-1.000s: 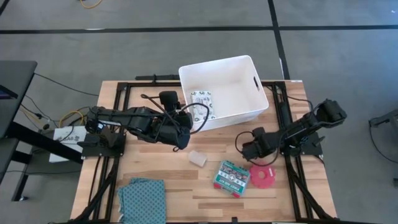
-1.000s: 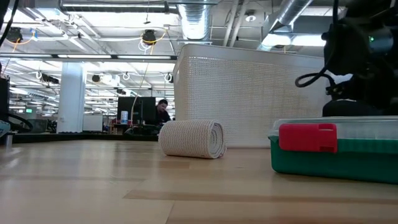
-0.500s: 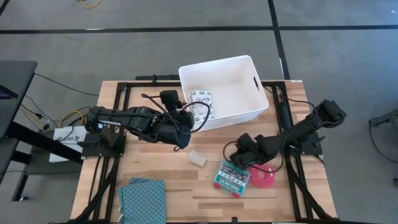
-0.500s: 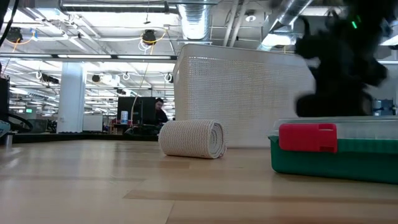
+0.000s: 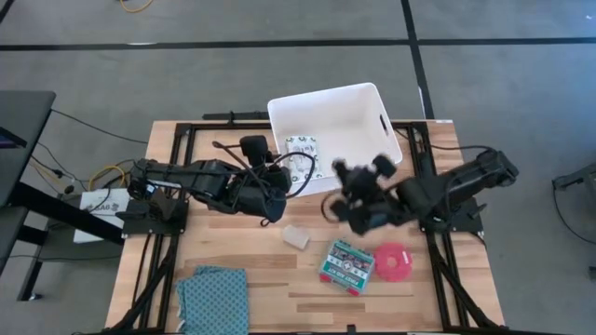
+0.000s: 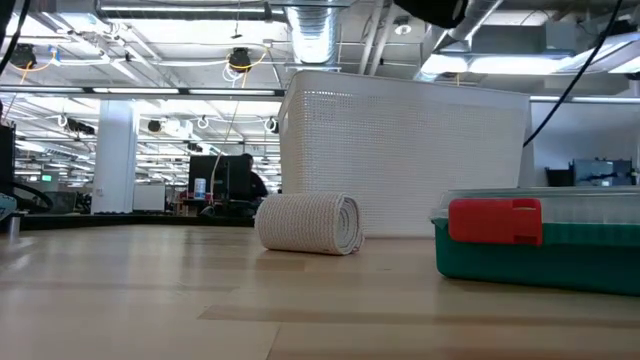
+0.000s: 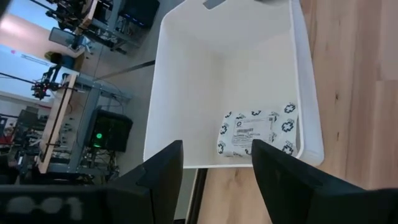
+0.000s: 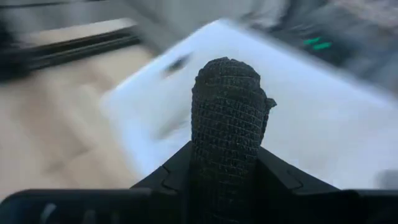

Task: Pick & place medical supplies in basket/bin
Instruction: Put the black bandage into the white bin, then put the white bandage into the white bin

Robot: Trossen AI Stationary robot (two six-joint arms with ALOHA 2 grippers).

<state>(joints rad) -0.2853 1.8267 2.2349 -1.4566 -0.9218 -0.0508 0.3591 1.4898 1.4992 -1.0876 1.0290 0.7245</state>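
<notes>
One packet [image 5: 302, 147] in the tub [image 5: 370, 168]; right gripper [image 8: 227, 163] clamps one black roll [image 8: 228, 118].

White tub [image 5: 358, 116]; white packet [image 5: 302, 149] with dark cross print; green-and-red pack [image 5: 346, 264]; pink disc [image 5: 393, 262]; teal checked cloth [image 5: 213, 296]; black mesh roll [image 8: 228, 130].

- The right gripper [image 5: 358, 200] has swung from beside the pink-red round disc [image 5: 393, 262], past the green-and-red printed pack [image 5: 347, 263], up to the near wall of the basket/bin [image 5: 372, 163].
- It has risen off the tabletop [image 5: 270, 279]; in the low view it has gone from in front of the bin.
- Its fingers [image 8: 180, 163] clamp the small black piece [image 8: 228, 112], a dark mesh-textured roll.
</notes>
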